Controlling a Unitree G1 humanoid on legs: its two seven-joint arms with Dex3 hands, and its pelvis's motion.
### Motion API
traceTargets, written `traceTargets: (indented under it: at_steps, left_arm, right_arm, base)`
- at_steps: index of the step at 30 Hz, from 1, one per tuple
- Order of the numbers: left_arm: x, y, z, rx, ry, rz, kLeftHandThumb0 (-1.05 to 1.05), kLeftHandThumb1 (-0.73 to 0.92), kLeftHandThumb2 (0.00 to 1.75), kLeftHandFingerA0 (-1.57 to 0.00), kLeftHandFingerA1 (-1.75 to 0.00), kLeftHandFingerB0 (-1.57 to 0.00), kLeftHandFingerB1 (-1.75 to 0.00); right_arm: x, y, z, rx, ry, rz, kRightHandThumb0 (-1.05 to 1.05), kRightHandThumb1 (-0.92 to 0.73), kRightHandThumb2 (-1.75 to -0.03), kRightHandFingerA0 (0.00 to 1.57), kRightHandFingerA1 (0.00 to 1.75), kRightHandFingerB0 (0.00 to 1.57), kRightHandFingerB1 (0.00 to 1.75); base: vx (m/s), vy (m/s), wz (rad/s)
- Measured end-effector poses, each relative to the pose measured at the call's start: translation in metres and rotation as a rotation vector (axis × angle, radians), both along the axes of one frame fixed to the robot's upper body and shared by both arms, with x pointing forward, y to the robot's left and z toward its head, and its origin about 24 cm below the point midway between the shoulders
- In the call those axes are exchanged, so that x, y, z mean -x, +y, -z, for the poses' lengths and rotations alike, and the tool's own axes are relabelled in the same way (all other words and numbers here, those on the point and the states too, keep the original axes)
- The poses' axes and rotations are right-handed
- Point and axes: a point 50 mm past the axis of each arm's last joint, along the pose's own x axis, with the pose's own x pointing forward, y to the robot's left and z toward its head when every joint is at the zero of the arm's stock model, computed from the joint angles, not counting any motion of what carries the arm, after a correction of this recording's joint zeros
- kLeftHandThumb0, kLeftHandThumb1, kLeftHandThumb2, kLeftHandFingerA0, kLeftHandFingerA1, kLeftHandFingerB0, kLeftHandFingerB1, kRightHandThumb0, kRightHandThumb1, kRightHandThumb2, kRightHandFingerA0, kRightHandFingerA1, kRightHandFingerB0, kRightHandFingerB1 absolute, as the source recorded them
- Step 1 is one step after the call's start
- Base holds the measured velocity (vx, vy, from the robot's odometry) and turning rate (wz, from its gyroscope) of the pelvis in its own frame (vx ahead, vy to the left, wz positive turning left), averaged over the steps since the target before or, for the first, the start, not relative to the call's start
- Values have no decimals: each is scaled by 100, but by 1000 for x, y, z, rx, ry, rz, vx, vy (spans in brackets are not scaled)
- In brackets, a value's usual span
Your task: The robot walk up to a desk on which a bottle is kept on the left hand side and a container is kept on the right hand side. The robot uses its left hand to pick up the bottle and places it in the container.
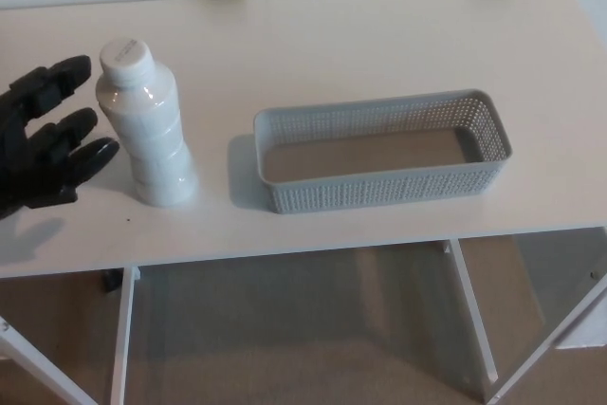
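White plastic bottle [145, 125] w/ a white cap stands upright on the desk [360, 54], left-centre of the frame. Just left of it, at the left edge, the robot's black left hand [45, 137] hovers w/ fingers [59, 80] spread apart, holding nothing; fingertips near the bottle's side but not touching. Right of the bottle, centre-right of frame, sits a long grey perforated container [383, 150], nothing inside. Desk is white, w/ beige floor [303, 339] visible below its front edge. Right hand not visible.
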Motion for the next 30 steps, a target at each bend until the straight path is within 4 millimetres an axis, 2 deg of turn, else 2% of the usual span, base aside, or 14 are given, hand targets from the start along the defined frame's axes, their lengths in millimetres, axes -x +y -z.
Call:
traceTargets:
  at_steps: [3, 7, 10, 11, 13, 20, 22, 23, 24, 25, 26, 28, 29, 30]
  left_arm:
    - [-1, -3, 3, 7, 8, 4, -66, 39, 69, 0, -14, 0, -6]
    - [-7, -9, 9, 26, 27, 7, -63, 39, 78, 0, -13, 0, -14]
    - [-13, -14, 11, 53, 31, 0, -64, 50, 55, 0, -15, 0, -7]
    - [-15, -17, 11, 65, 32, -4, -67, 40, 70, 0, -10, 0, -4]
    - [-18, -19, 12, 79, 33, -8, -67, 41, 78, 0, -6, 0, -10]
    - [-43, -46, 11, 199, 71, -54, -75, 46, 81, -7, -14, 0, -3]
    - [-49, -53, 9, 211, 78, -68, -71, 41, 80, -8, -29, 0, -8]
    - [-51, -55, 9, 213, 81, -73, -76, 46, 57, -14, -31, 0, -10]
    - [-54, -59, 8, 214, 85, -81, -54, 47, 54, -37, -37, 0, -22]
    - [-54, -59, 8, 214, 85, -81, -47, 47, 71, -64, -56, -7, -23]
    - [-57, -63, 8, 216, 89, -90, -30, 69, 61, -89, -54, -19, -28]
    - [-61, -69, 7, 216, 97, -105, -30, 69, 61, -89, -54, -19, -28]
    - [-64, -73, 5, 212, 98, -113, -4, 78, 81, -110, -137, -63, -48]
    - [-64, -73, 5, 211, 98, -114, -4, 78, 81, -110, -137, -63, -48]
  right_arm:
    - [-1, 2, -1, -1, -5, -3, -23, -43, -88, 40, 62, 16, 50]
    - [-3, 5, -2, -5, -13, -10, -22, -43, -88, 39, 61, 15, 50]
    - [-4, 7, -1, -11, -12, -13, -20, -43, -88, 39, 62, 16, 50]
    - [-5, 8, -1, -13, -11, -14, -22, -44, -89, 38, 61, 15, 50]
    - [-5, 8, -1, -14, -11, -14, -23, -44, -89, 38, 61, 15, 50]
    - [-5, 15, -2, -19, -15, -42, -20, -44, -90, 39, 62, 15, 50]
    - [-5, 18, -3, -24, -20, -52, -21, -45, -90, 39, 63, 16, 51]
    - [-5, 19, -4, -25, -22, -55, -20, -44, -90, 39, 63, 17, 51]
    - [-5, 20, -5, -27, -27, -60, -19, -44, -89, 40, 63, 16, 51]
    - [-5, 20, -5, -27, -27, -60, -20, -45, -91, 37, 62, 15, 51]
    - [-5, 21, -6, -28, -31, -63, -21, -45, -91, 36, 62, 15, 51]
    - [-6, 23, -7, -30, -38, -68, -21, -45, -91, 36, 62, 15, 51]
    - [-7, 24, -8, -32, -41, -71, -21, -45, -91, 36, 62, 15, 51]
    - [-7, 24, -8, -32, -42, -71, -21, -45, -91, 36, 62, 15, 51]
  base:
    - [0, 0, 0]
    - [0, 0, 0]
    - [0, 0, 0]
    - [0, 0, 0]
    - [0, 0, 0]
    - [0, 0, 0]
    - [0, 0, 0]
    - [0, 0, 0]
    - [0, 0, 0]
    - [0, 0, 0]
    - [0, 0, 0]
    - [0, 0, 0]
    - [0, 0, 0]
    - [0, 0, 0]
